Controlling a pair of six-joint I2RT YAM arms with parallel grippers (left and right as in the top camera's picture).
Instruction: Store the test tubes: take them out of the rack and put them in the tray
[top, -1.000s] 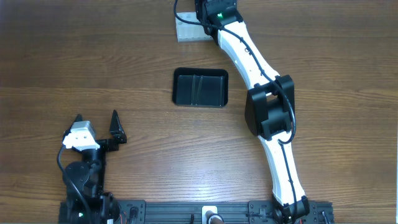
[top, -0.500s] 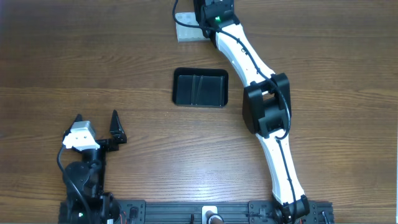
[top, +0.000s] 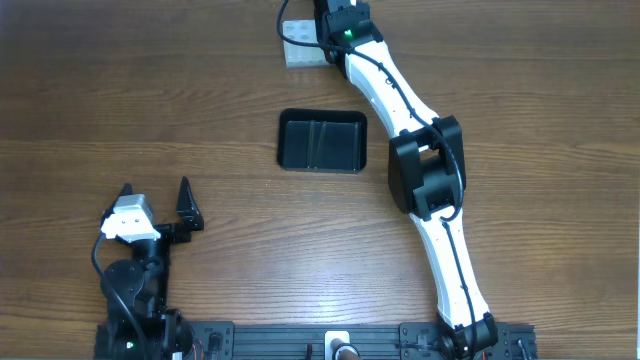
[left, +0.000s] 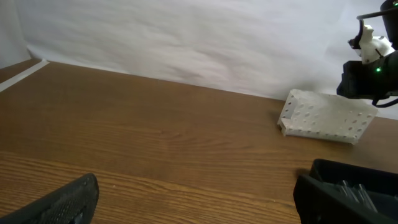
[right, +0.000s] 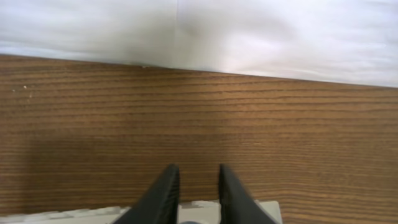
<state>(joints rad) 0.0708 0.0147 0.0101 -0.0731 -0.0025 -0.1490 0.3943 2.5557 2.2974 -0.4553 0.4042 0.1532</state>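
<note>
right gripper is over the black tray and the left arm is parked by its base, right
Not quite. The right gripper is at the white rack, beyond the black tray, not over it, as the top view shows. The rest holds.

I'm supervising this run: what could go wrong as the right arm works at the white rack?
1. The right tool hangs at the white perforated plastic rack, which nothing steadies; the left tool sits far off, so a pull might drag or tip it.
2. The right tool's fingers stand narrowly apart and could strike the rack's top.
</note>
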